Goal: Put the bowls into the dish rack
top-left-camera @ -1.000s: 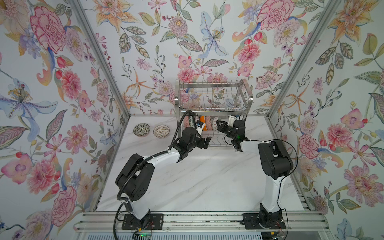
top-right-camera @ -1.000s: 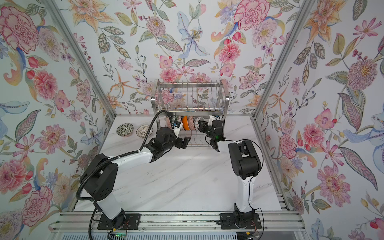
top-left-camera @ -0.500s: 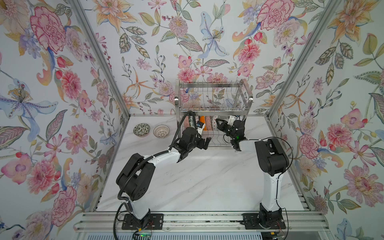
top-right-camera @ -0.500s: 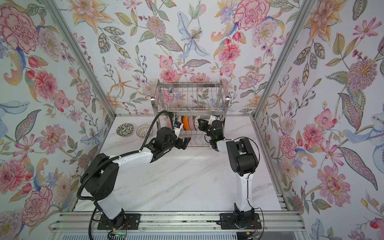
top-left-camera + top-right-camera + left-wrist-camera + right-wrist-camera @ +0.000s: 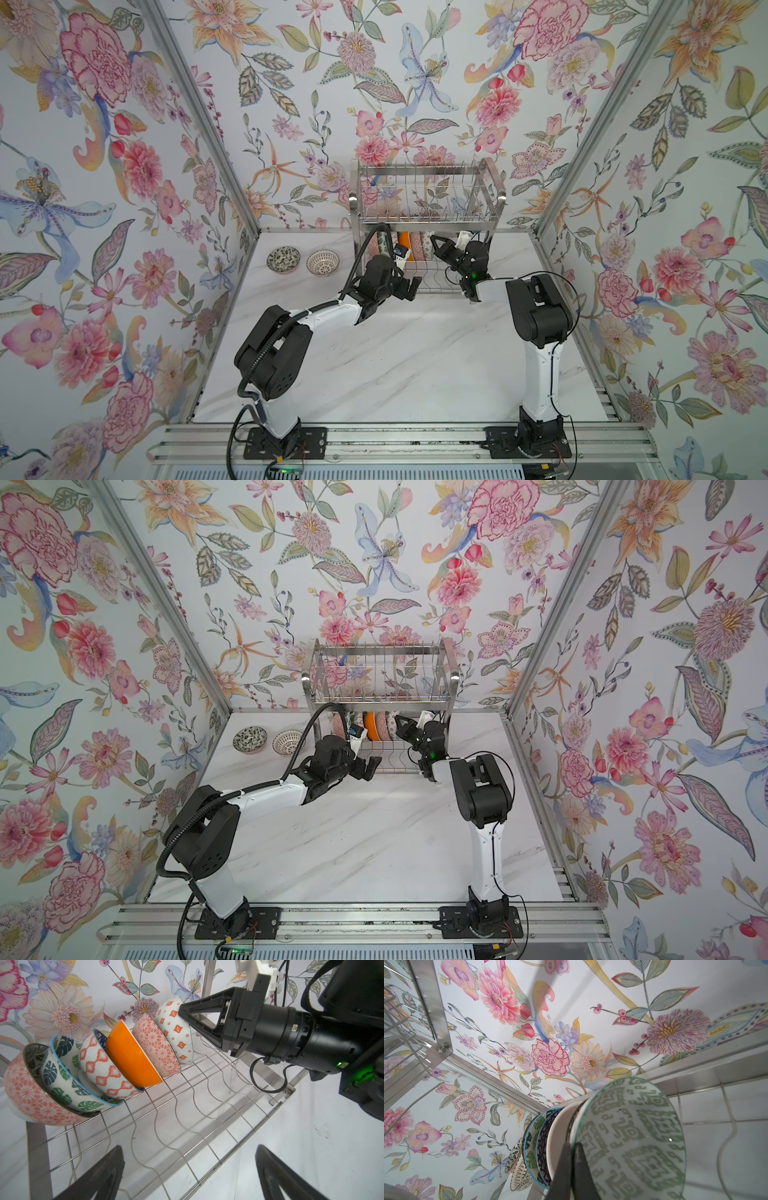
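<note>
Right claw (image 5: 182, 1010) clamped on the rim of the diamond-patterned bowl (image 5: 178, 1043), rightmost of six tilted bowls (image 5: 133, 1057) in the dish rack's (image 5: 424, 208) lower tier. Left claw (image 5: 409, 286) spread wide at the rack's near edge. Two loose bowls (image 5: 283, 259) stand far left on the worktop (image 5: 415, 353).

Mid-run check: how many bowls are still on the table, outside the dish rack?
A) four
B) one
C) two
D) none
C: only the dark floral bowl and the lattice bowl sit on the table, left of the dish rack; six bowls stand in its lower tier.
</note>
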### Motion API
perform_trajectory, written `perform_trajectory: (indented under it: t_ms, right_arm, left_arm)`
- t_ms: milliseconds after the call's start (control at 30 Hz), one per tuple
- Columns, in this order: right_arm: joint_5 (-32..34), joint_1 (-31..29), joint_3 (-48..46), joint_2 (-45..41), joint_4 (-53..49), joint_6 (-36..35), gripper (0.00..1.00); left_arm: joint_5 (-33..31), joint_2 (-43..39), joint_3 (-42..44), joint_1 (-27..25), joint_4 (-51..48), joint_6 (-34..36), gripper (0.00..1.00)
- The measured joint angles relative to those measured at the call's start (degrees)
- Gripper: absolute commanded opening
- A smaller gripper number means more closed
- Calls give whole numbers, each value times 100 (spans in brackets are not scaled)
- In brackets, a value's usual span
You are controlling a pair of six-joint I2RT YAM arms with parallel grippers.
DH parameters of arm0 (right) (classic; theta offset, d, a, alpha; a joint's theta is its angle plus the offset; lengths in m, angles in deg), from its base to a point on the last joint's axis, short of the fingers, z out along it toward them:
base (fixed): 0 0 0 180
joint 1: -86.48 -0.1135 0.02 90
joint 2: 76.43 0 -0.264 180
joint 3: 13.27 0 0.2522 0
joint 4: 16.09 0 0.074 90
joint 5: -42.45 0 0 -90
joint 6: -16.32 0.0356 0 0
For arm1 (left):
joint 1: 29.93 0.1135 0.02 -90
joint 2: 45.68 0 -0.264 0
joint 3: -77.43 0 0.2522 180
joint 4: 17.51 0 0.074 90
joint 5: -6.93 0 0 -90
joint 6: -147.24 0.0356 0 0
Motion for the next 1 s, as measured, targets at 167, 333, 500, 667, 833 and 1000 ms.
perform_trajectory:
  t_ms: [167, 333, 500, 667, 833, 1000]
  right_arm:
    - [-68, -7, 9, 17, 55, 114, 0]
    - [-94, -22, 92, 168, 249, 236, 0]
    - [-146, -15, 138, 317, 345, 361, 0]
    - [-142, -9, 188, 367, 348, 378, 0]
    - [-140, -4, 188, 367, 334, 372, 0]
    - [-94, -2, 229, 363, 151, 201, 0]
  left_arm:
    - [0, 0, 0, 0, -2, 2, 99]
    - [-2, 0, 0, 0, -17, 20, 99]
    - [-17, 0, 0, 0, -44, 39, 99]
    - [-22, 0, 0, 0, -50, 44, 99]
    - [-24, 0, 0, 0, -85, 46, 99]
    - [-79, 0, 0, 0, -109, 63, 99]
